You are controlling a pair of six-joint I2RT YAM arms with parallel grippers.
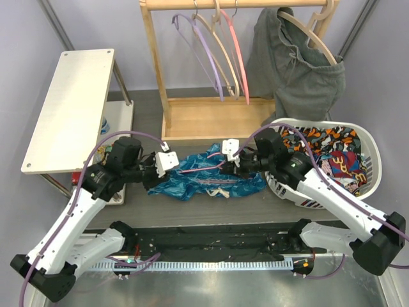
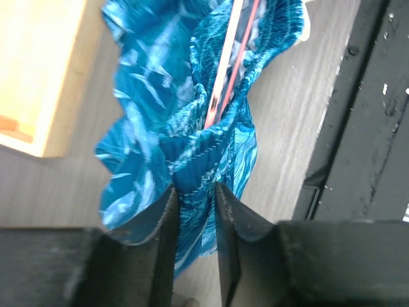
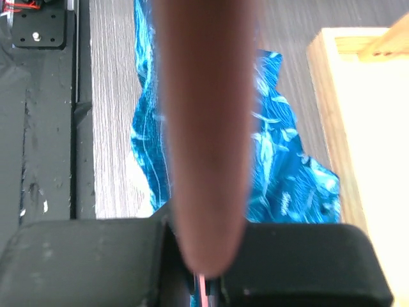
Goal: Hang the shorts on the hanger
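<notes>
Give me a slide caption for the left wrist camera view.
Left gripper pinches the shorts at the gathered waistband, with the pink hanger wire running into the folds.

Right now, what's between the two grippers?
The shorts, held above the table, with the thin pink hanger running across them; the top view shows it.

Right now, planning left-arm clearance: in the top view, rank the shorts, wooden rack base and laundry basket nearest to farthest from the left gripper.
1. The shorts, pinched in the left gripper.
2. The wooden rack base, just behind it.
3. The laundry basket, far right.
</notes>
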